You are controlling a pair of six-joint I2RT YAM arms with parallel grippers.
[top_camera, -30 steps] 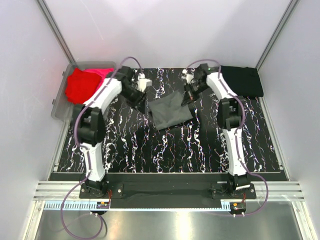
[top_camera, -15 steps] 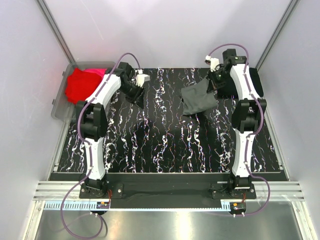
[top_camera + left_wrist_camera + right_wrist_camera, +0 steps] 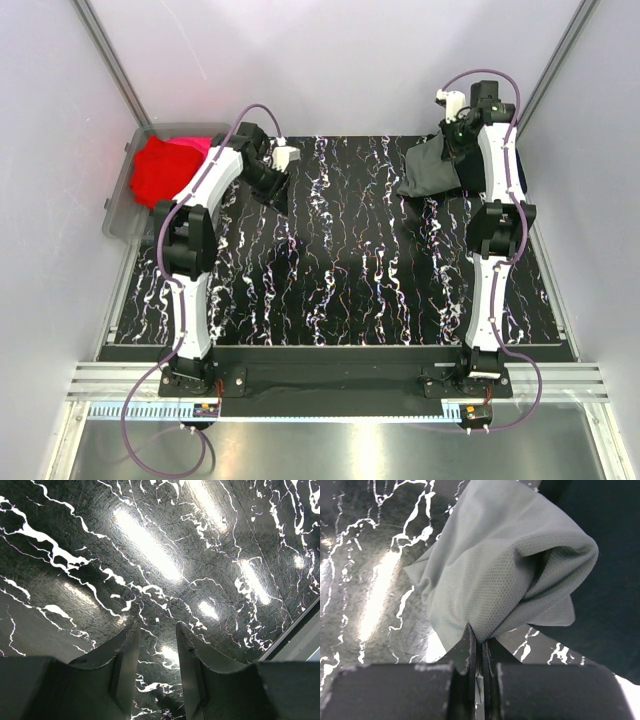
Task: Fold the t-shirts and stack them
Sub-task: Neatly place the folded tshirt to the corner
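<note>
My right gripper (image 3: pixel 452 135) (image 3: pixel 480 636) is shut on a fold of the dark grey t-shirt (image 3: pixel 430 170) (image 3: pixel 505 575). The shirt hangs bunched from it at the table's back right, partly over the folded black t-shirt (image 3: pixel 520 175) (image 3: pixel 600 615). The right arm hides most of the black t-shirt in the top view. My left gripper (image 3: pixel 282 192) (image 3: pixel 157 625) stands open above the bare marbled table (image 3: pixel 150 545) at the back left, with nothing between its fingers. Red (image 3: pixel 160 170) and pink (image 3: pixel 205 145) t-shirts lie heaped in a bin.
The clear plastic bin (image 3: pixel 118 215) sits on the table's back left corner. Pale walls with metal posts close in the back and sides. The table's right edge (image 3: pixel 545 270) runs close to the right arm.
My right gripper has carried the dark grey t-shirt from the middle of the table to the back right, over the black t-shirt. The left gripper has narrowed slightly.
</note>
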